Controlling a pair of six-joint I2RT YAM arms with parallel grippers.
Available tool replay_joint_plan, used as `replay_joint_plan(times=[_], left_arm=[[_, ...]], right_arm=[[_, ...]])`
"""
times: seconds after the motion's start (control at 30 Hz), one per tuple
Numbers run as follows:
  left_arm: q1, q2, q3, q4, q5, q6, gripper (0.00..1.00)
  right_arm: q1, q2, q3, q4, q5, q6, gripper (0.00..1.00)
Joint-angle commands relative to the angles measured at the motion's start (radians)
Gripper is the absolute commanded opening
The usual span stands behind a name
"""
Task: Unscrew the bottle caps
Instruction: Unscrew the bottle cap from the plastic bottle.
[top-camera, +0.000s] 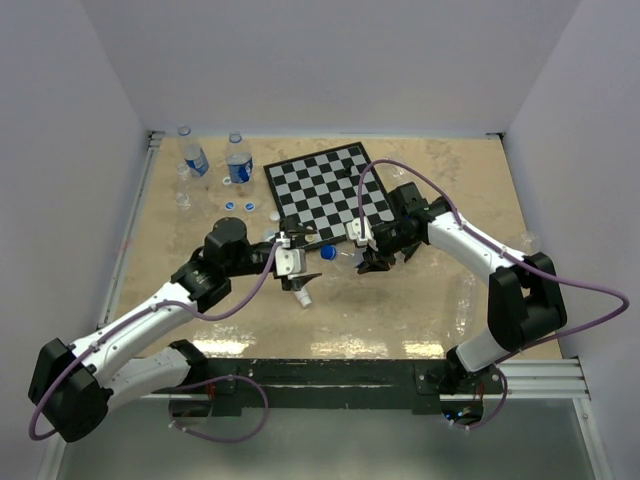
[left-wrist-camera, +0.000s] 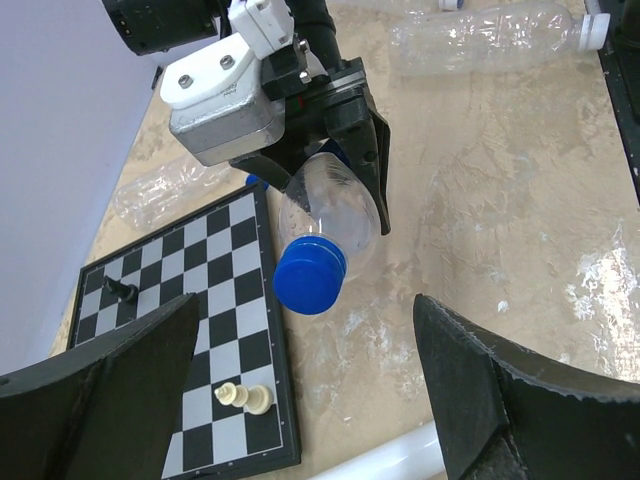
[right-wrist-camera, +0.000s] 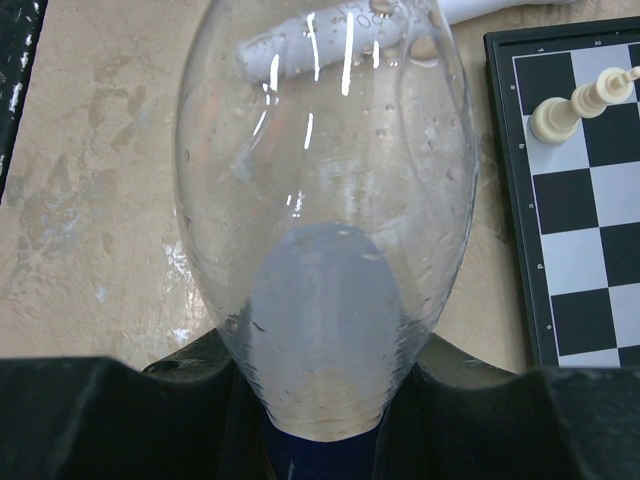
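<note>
A clear plastic bottle (right-wrist-camera: 320, 200) is held off the table, my right gripper (right-wrist-camera: 320, 430) shut on its body near the neck. Its blue cap (left-wrist-camera: 310, 277) points toward my left gripper (left-wrist-camera: 310, 400). That gripper stands open just short of the cap, one finger on each side and touching nothing. From above, the cap (top-camera: 328, 253) sits between the left gripper (top-camera: 306, 256) and the right gripper (top-camera: 362, 252), at the near edge of the chessboard (top-camera: 330, 190).
Two upright bottles (top-camera: 195, 158) (top-camera: 238, 160) stand at the back left, with loose caps (top-camera: 230, 206) (top-camera: 248, 205) near them. A white-capped bottle (left-wrist-camera: 480, 35) lies on the table. Pale chess pieces (left-wrist-camera: 245, 397) and a white stick (left-wrist-camera: 400, 460) lie below my left gripper.
</note>
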Motion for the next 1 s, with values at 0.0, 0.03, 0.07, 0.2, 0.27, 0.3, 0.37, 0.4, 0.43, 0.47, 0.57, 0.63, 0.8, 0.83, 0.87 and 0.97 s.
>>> replay_joint_plan(times=[0.0,0.03,0.07,0.2,0.27,0.3,0.37,0.4,0.43,0.47,0.57,0.63,0.8,0.83,0.87,0.97], left_arm=[[0.002,0.015,0.003,0.069,0.058,0.026,0.91],[0.002,0.02,0.004,0.074,0.06,0.027,0.91],[0.001,0.027,0.007,0.077,0.066,0.027,0.89],[0.001,0.075,0.03,0.071,0.086,0.029,0.84],[0.002,0.099,0.042,0.075,0.093,0.023,0.81],[0.002,0.106,0.046,0.08,0.096,0.012,0.79],[0.002,0.122,0.052,0.098,0.099,-0.008,0.75],[0.002,0.129,0.053,0.109,0.099,-0.014,0.73],[0.002,0.133,0.055,0.118,0.101,-0.026,0.71],[0.002,0.138,0.055,0.126,0.103,-0.034,0.69],[0.001,0.147,0.056,0.144,0.104,-0.054,0.64],[0.002,0.153,0.058,0.149,0.104,-0.062,0.62],[0.001,0.167,0.064,0.152,0.115,-0.076,0.56],[0.002,0.168,0.065,0.155,0.115,-0.079,0.55],[0.002,0.171,0.065,0.155,0.115,-0.082,0.54],[0.001,0.178,0.069,0.156,0.121,-0.094,0.48]], right_arm=[[0.005,0.008,0.014,-0.014,-0.042,-0.022,0.08],[0.004,0.01,0.014,-0.015,-0.042,-0.023,0.07],[0.004,0.008,0.014,-0.015,-0.042,-0.023,0.07],[0.005,0.008,0.014,-0.017,-0.044,-0.025,0.07],[0.005,0.008,0.014,-0.017,-0.044,-0.025,0.07],[0.005,0.008,0.014,-0.017,-0.044,-0.025,0.07],[0.005,0.007,0.014,-0.018,-0.044,-0.025,0.07],[0.007,0.008,0.014,-0.015,-0.044,-0.027,0.07],[0.007,0.007,0.014,-0.017,-0.044,-0.027,0.07],[0.005,0.007,0.014,-0.018,-0.044,-0.027,0.07],[0.005,0.008,0.014,-0.018,-0.044,-0.027,0.07],[0.005,0.007,0.014,-0.018,-0.044,-0.027,0.07],[0.007,0.01,0.014,-0.018,-0.044,-0.027,0.07],[0.007,0.008,0.013,-0.02,-0.044,-0.027,0.07],[0.007,0.008,0.013,-0.017,-0.044,-0.027,0.07],[0.007,0.008,0.013,-0.017,-0.044,-0.027,0.07]])
